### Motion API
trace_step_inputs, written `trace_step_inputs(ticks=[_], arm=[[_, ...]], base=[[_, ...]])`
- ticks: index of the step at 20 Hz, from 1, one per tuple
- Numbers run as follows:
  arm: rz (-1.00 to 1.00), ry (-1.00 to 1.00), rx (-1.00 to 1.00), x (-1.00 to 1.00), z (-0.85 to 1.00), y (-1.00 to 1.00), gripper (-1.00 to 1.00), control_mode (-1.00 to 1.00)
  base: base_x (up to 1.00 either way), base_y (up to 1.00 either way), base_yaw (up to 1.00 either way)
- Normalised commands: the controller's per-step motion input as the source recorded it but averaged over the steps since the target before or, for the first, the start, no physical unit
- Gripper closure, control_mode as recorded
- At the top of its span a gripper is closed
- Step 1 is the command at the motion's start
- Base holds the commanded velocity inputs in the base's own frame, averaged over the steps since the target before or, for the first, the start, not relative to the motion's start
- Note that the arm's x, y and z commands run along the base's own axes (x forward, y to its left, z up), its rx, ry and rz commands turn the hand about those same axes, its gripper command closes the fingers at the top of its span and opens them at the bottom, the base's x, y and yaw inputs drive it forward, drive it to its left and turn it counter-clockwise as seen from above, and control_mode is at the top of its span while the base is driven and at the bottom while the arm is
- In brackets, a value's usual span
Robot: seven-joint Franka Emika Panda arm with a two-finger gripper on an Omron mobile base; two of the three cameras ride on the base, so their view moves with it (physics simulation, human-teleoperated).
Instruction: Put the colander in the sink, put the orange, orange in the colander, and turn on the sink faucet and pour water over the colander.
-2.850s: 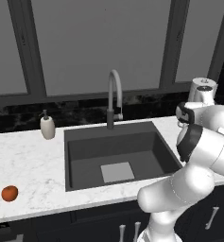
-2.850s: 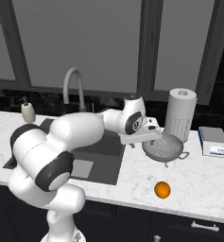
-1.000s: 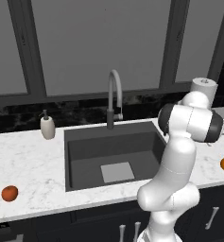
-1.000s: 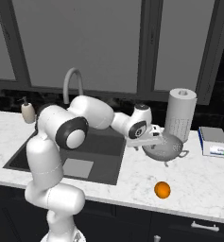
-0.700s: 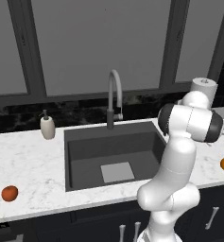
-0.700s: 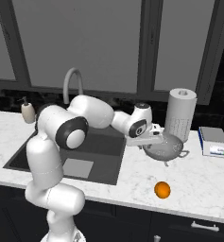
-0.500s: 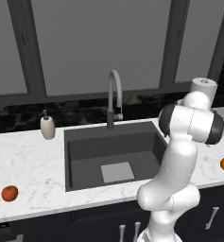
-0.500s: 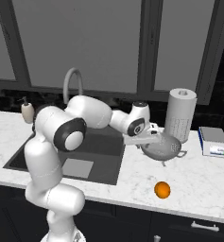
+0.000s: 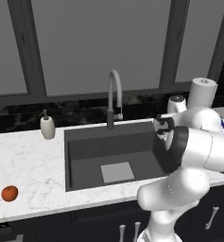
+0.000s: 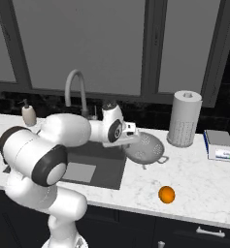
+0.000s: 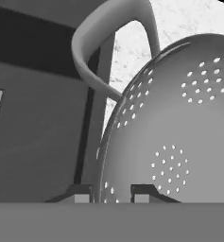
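Sink (image 10: 94,160) is the biggest target and has plenty of open floor, so carry the colander (image 10: 145,149) left over the basin's right edge, level it, then lower it clear of the faucet (image 10: 75,85) arch. It sits tilted above the desk (image 10: 199,184) at that edge, rim pinched in the end effector (image 11: 108,194) (fingers narrow, straddling the wall). Oranges: one (image 10: 167,194) on the desk right, one (image 9: 9,193) far left.

Two oranges, a reddish one (image 9: 9,193) left of the sink (image 9: 85,160) and a brighter one (image 10: 167,194) right of it, plus one colander (image 10: 146,147)
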Motion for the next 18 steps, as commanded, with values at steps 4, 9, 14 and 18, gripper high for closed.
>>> trace_step_inputs(ticks=[4,9,14,18], arm=[[0.0,-0.28,-0.18,-0.19,0.19,1.0,1.0,-1.0],[0.0,-0.14,-0.22,-0.02,0.09,1.0,1.0,-1.0],[0.0,0.0,-0.03,0.0,0.28,0.86,1.0,-1.0],[0.08,0.15,0.0,0.01,0.07,0.78,1.0,-1.0]], base=[[0.0,0.0,0.0],[0.0,0.0,0.0],[0.0,0.0,0.0],[0.0,0.0,0.0]])
